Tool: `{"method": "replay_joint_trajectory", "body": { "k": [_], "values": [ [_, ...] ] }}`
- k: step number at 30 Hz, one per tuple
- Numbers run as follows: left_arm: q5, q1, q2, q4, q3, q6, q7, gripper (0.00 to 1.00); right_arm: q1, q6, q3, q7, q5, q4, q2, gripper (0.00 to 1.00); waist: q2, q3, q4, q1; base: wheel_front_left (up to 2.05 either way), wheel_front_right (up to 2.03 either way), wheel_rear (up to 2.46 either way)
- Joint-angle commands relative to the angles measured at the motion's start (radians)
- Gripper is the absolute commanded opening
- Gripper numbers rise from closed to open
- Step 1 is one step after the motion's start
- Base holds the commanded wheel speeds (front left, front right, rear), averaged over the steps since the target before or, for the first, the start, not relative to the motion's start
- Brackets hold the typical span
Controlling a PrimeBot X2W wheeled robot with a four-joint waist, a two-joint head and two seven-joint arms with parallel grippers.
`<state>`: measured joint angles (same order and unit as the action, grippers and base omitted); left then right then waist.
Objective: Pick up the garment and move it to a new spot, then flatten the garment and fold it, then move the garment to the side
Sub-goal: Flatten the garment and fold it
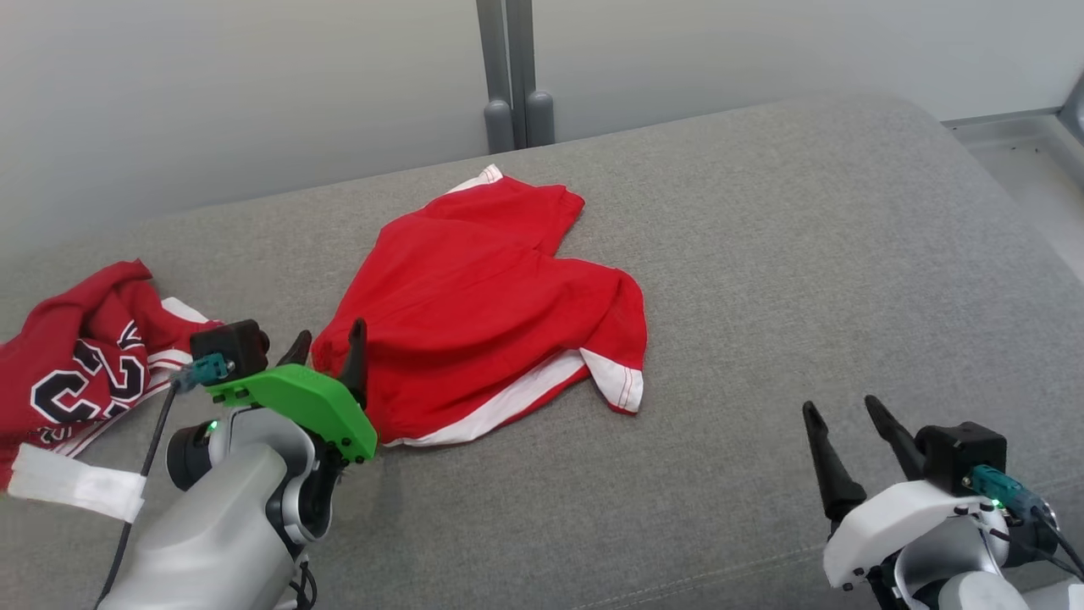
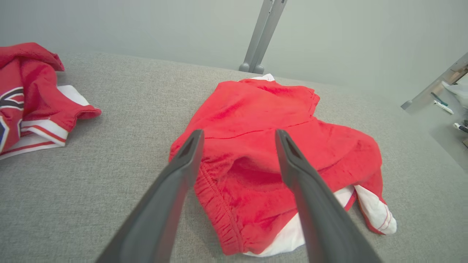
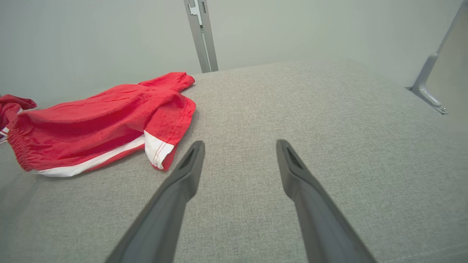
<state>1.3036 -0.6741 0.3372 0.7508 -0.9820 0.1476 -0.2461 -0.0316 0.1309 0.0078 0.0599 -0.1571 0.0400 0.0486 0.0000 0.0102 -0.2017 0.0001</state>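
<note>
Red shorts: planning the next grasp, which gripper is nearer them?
Left. The left gripper is at the waistband of the red shorts; the right gripper hovers apart over the cushion.

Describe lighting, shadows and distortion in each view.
Head view: soft, even light with no glare, and a faint shadow on the cushion below the left gripper. Left wrist view: wide-angle stretch makes the fingers loom large over the shorts. Right wrist view: flat light, with a soft shadow along the shorts' edge.
</note>
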Motion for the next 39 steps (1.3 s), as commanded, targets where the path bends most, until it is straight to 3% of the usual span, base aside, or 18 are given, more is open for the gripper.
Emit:
{"method": "replay_joint_trajectory", "body": {
  "k": [1,6,7,13,18,26,39],
  "values": [
    [-0.045,0.032,0.017,-0.033,0.041,-0.014,-0.018,1.00,0.019,0.000,-0.017,-0.011,0.006,0.009,0.002,1.00,0.0000,0.013,0.029,-0.0001,0.00,0.00,0.00],
    [-0.281,0.173,0.000,-0.227,0.286,0.006,-0.018,1.00,0.044,0.000,-0.037,-0.068,-0.020,0.033,0.002,1.00,0.0000,0.022,0.077,-0.0001,0.00,0.00,0.00],
    [-0.281,0.173,0.000,-0.227,0.286,0.006,-0.018,1.00,0.044,0.000,-0.037,-0.068,-0.020,0.033,0.002,1.00,0.0000,0.022,0.077,-0.0001,0.00,0.00,0.00],
    [-0.535,0.388,-0.066,-0.433,0.502,0.010,-0.018,1.00,0.054,0.000,0.007,-0.159,-0.046,0.069,0.004,1.00,0.0000,0.039,0.128,-0.0001,0.00,0.00,0.00],
    [-0.650,0.504,-0.115,-0.504,0.611,-0.001,-0.019,1.00,0.062,0.000,0.003,-0.201,-0.042,0.104,0.003,1.00,0.0000,0.057,0.163,-0.0001,0.00,0.00,0.00],
    [-0.778,0.617,-0.154,-0.535,0.696,-0.019,-0.019,1.00,0.077,0.000,-0.023,-0.218,0.007,0.147,0.003,1.00,0.0000,0.078,0.204,-0.0001,0.00,0.00,0.00],
    [-0.846,0.737,-0.134,-0.521,0.669,-0.108,-0.019,1.00,0.025,0.000,-0.023,-0.177,-0.022,0.215,0.003,1.00,0.0000,0.103,0.228,-0.0001,0.00,0.00,0.00]
  ]
}}
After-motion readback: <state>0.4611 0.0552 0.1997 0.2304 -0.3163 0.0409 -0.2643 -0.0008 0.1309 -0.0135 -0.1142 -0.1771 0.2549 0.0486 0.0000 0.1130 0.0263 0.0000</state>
